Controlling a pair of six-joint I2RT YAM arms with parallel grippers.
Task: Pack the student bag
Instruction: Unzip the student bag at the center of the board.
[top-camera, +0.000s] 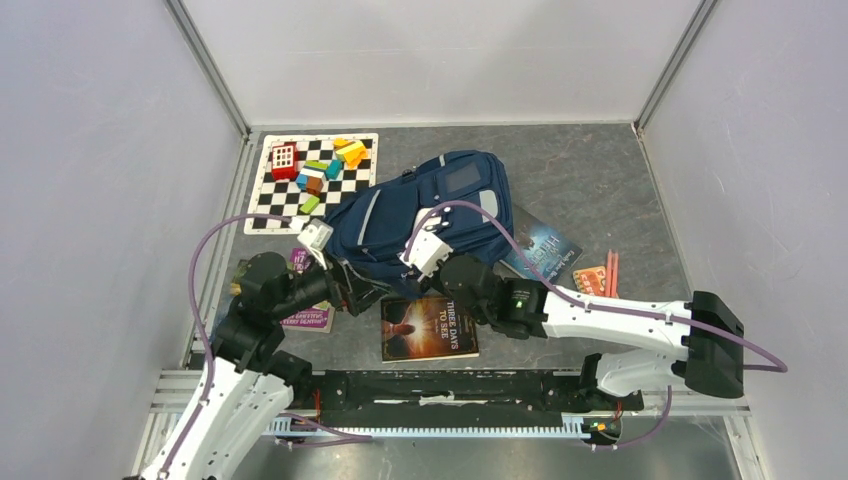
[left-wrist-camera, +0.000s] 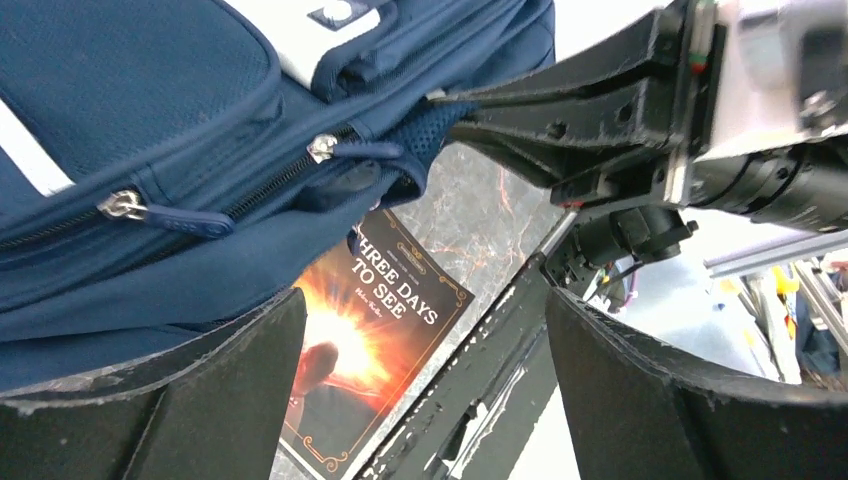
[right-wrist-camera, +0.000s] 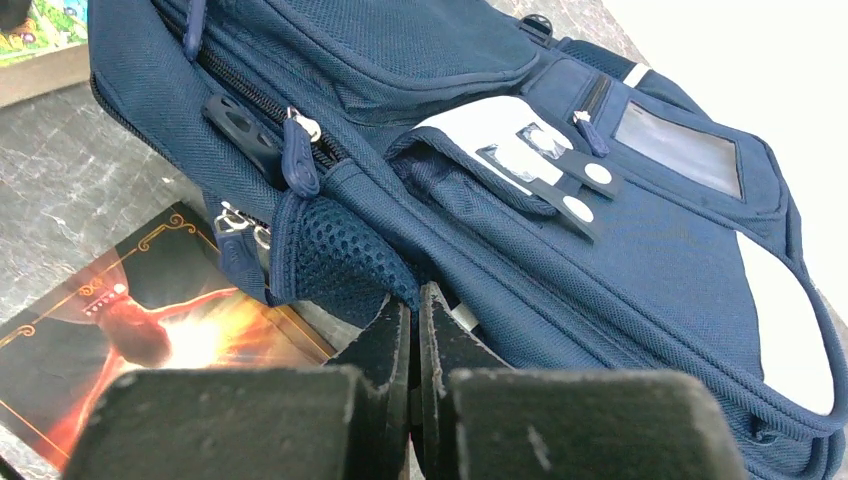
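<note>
The student bag (top-camera: 420, 212) lies front pockets up in the middle of the desk (top-camera: 600, 180). Its near edge sits right at the top of a book (top-camera: 428, 327) titled Three Days to See.

Nothing looks packed so far. The zips that show in the wrist views run closed, so the step in hand is most likely getting the bag open.

- **Right end effector** (right-wrist-camera: 415, 320): the jaws are pressed together at the lower edge of the mesh side pocket (right-wrist-camera: 340, 260). It appears to be pinching the seam there, but I cannot tell whether any cloth is really caught between the jaws.
- **Left end effector** (left-wrist-camera: 425, 340): it is spread wide and holds nothing. It hovers just beside the bag's near side, with a zip pull (left-wrist-camera: 322, 148) in front of it.

The next move, as I judge it, calls for the left end effector to close on that small flat pull and draw it along the track while the right one braces the bag. The cloth is soft and will bunch unless it is kept taut, and the pull is an easy thing to miss or let slip.

The bag is navy blue cloth with pale grey stripes. It has a white patch (right-wrist-camera: 500, 135) crossed by a dark studded strap, and a clear window pocket (right-wrist-camera: 675, 135) higher up. It lies limp and fairly flat – not much inside, I would guess
</note>
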